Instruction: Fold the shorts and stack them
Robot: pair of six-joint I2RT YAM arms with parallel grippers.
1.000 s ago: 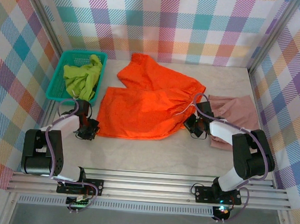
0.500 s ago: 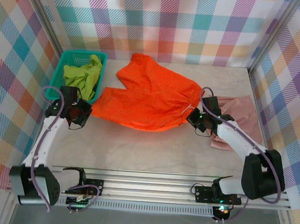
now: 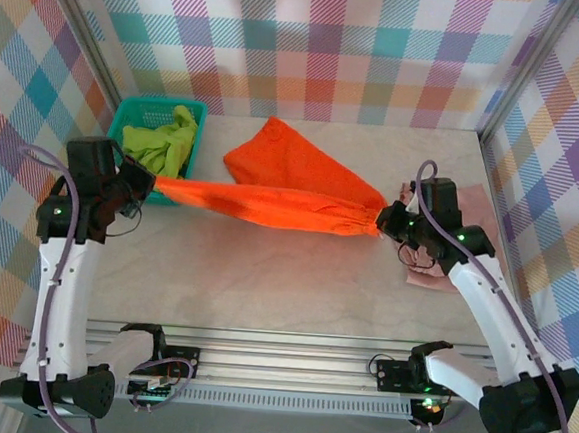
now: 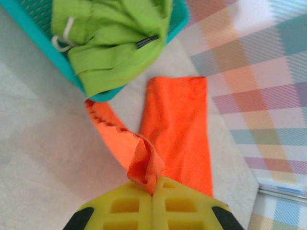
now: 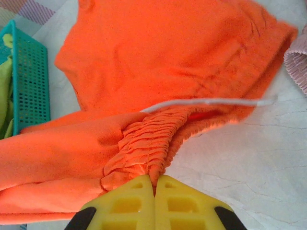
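Note:
The bright orange shorts (image 3: 281, 191) hang stretched between my two grippers above the table, their far part still resting on it. My left gripper (image 3: 144, 180) is shut on a leg hem corner (image 4: 144, 165) beside the basket. My right gripper (image 3: 384, 221) is shut on the gathered elastic waist (image 5: 148, 143), with a white drawstring (image 5: 206, 102) trailing off it. The lime green shorts (image 3: 162, 144) lie bunched in the teal basket (image 3: 115, 141). The dusty pink shorts (image 3: 464, 225) lie on the table at the right, mostly behind my right arm.
The teal basket stands at the table's back left, close to my left gripper. Plaid walls close the table on three sides. Bare table (image 3: 265, 275) stretches between the orange shorts and the metal rail at the near edge.
Both grippers rose and moved apart, the left outward toward the basket. The orange shorts lifted off the table and pulled from a flat spread into a taut band.

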